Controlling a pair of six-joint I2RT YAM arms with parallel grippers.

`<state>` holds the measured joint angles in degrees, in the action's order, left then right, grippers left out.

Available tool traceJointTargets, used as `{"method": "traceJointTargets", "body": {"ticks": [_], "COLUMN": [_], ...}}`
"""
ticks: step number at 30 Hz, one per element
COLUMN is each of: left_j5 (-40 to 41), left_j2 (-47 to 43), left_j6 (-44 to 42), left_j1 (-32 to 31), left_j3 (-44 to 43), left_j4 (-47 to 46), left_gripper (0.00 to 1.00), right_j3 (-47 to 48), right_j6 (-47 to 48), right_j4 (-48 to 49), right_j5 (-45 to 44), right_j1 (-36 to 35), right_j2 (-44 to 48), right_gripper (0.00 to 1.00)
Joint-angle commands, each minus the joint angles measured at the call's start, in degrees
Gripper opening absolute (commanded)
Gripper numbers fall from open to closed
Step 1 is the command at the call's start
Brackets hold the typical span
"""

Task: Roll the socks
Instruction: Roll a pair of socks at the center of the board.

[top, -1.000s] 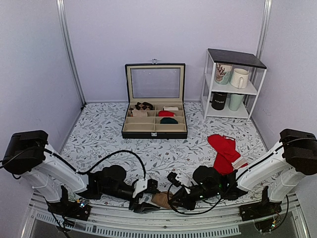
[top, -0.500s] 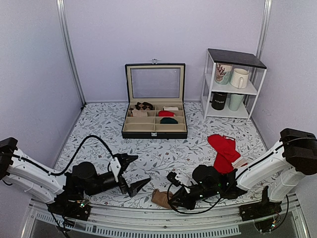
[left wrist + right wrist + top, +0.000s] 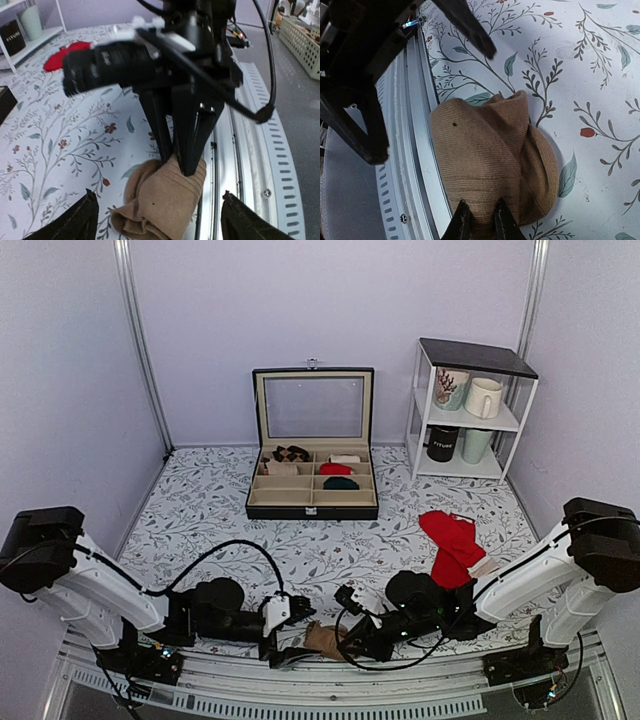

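Tan socks [image 3: 322, 641], rolled, lay at the table's [image 3: 200, 510] front edge.
Overhead: left gripper [image 3: 296, 636] had swung back beside them, so tightening could resume; the box [image 3: 312, 510] held small rolls [image 3: 335, 469]. Left wrist: its jaws gaped wide. Right wrist: right gripper [image 3: 481, 220] pinched the roll's edge.

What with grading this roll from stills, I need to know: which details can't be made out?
Top external: the socks are small, partly covered by the right gripper.
Left wrist: that gripper hides their far end.
Right wrist: the bottom edge cuts off their near side; the grip's depth is unseen.
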<state>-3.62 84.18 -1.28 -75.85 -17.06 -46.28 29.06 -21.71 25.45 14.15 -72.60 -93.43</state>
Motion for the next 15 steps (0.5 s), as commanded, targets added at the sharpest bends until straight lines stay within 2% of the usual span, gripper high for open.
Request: {"method": "traceJointTargets", "body": {"ticks": [1,7,10,15], "left_j5": [-4.58,-4.42,-5.03,-3.28], "left_j2": [5.22,9.31,8.71,7.03], "left_j6": [0.04,-0.32,-0.14,-0.83], "left_j1": [-0.62,-0.66,-0.91,-1.17], "left_j3": [-2.25,-4.02,-4.02,-4.21], "left_j4": [0.92,1.09,1.22,1.46], "left_gripper": [0.85,0.83,0.77,0.74], "right_j3": [-1.96,-2.04,-2.01,-1.7], "right_j6": [0.53,0.36,0.08,-0.08], "right_j4": [-13.66,-13.76,-13.92,-14.34], "right_j5": [-2.16,-1.92,-1.73,-1.31], "right_j1": [0.93,1.05,1.14,1.21], "right_j2": [-3.52,-3.69,-3.78,-4.0], "right_gripper": [0.14,0.14,0.14,0.14]}}
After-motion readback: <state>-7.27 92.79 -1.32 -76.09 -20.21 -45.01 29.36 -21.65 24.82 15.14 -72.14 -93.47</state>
